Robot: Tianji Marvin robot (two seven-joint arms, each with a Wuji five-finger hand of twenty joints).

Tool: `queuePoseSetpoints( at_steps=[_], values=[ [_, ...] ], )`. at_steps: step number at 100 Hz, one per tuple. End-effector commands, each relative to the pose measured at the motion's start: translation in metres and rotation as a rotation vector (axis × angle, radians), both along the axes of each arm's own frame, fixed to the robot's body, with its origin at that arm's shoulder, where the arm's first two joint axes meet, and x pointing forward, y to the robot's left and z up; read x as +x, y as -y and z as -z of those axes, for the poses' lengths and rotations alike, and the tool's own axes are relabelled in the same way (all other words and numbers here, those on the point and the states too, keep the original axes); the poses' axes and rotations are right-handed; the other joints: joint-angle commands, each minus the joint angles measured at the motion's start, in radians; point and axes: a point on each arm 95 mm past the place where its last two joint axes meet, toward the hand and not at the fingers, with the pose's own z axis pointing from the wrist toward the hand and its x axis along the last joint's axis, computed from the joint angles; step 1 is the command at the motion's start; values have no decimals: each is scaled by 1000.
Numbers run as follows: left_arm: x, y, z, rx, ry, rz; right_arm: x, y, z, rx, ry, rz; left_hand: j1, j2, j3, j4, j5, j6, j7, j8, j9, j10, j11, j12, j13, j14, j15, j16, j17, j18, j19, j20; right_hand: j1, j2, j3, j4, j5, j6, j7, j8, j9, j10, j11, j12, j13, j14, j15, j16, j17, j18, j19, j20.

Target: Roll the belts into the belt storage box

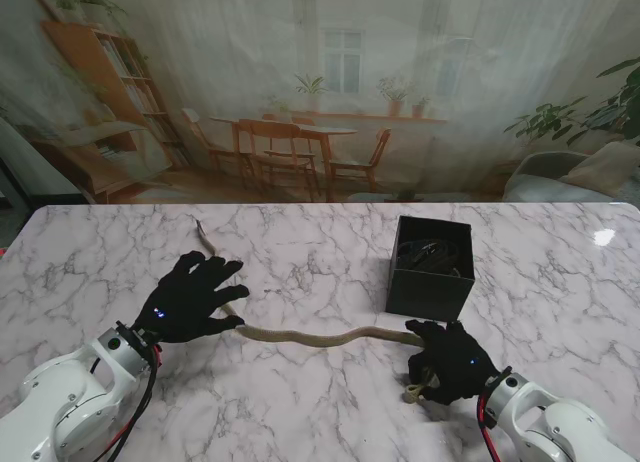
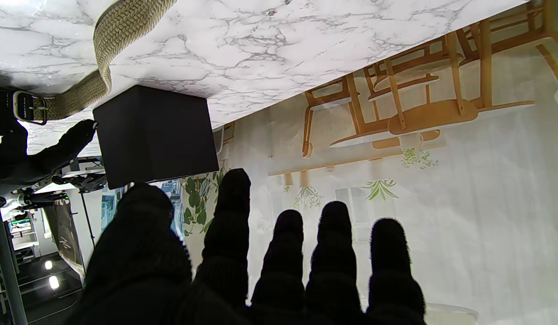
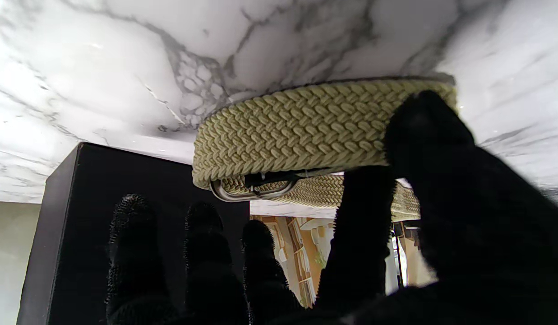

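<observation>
1. You have the marble table [image 1: 300, 402] under both hands, with a printed room backdrop [image 1: 320, 82] standing behind it.
2. Just beyond your right hand [image 1: 452, 362] sits the black belt storage box [image 1: 431, 267], top open, with something dark already inside (too dim to name).
3. The woven tan belt [image 1: 310, 336] runs across the table from under your left hand [image 1: 190, 297] to your right hand.
4. Your left hand has its fingers spread flat, gripping nothing.
5. Your right hand pinches the belt's buckle end, thumb [image 3: 423, 131] pressing the folded webbing.
6. The metal buckle [image 3: 249, 187] is tucked inside that fold.
</observation>
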Motion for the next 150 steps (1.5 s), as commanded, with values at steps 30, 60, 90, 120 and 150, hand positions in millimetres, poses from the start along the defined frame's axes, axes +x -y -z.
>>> queuePoseSetpoints(
  at_steps=[30,60,90,120,150],
  values=[
    [-1,1,3,9,-10,1,2,1,9,4,-26,32,2,44,-19,-8,-5,7,-8,8,-55,17,-18,-10,-46,8,1,0,-36,39,-56,-27,13,8,31,-7,145,121,133,23,-33,67,42,8,313,-129,241,229,244,-87,320,331],
    [0,2,3,7,-7,3,1,1,10,21,-31,33,-1,45,-19,-8,-6,9,-9,9,-60,19,-21,-10,-50,10,1,0,-38,44,-71,-28,13,43,8,-12,123,94,124,34,222,-21,62,23,467,-240,472,417,281,-171,459,546],
    [0,2,3,2,-3,6,4,0,17,81,1,51,-1,45,-19,-8,-4,9,-6,11,-57,16,-18,-9,-46,8,3,1,-38,45,-77,-27,30,54,37,0,81,116,115,59,477,-107,221,110,610,-265,702,507,421,-256,567,567],
    [0,2,3,-2,1,9,6,-2,19,122,25,50,-1,45,-19,-8,-4,11,-3,13,-56,14,-17,-8,-41,11,6,2,-38,47,-83,-27,56,52,62,1,28,125,123,104,671,-134,310,177,718,-284,770,512,530,-278,601,506],
    [0,3,3,-1,-2,7,7,-3,21,148,34,43,0,45,-18,-8,-5,11,-2,13,-55,15,-17,-8,-41,11,6,3,-37,48,-87,-27,122,87,77,23,-208,73,-16,63,910,-193,404,277,810,-286,825,548,587,-287,657,489]
  ],
)
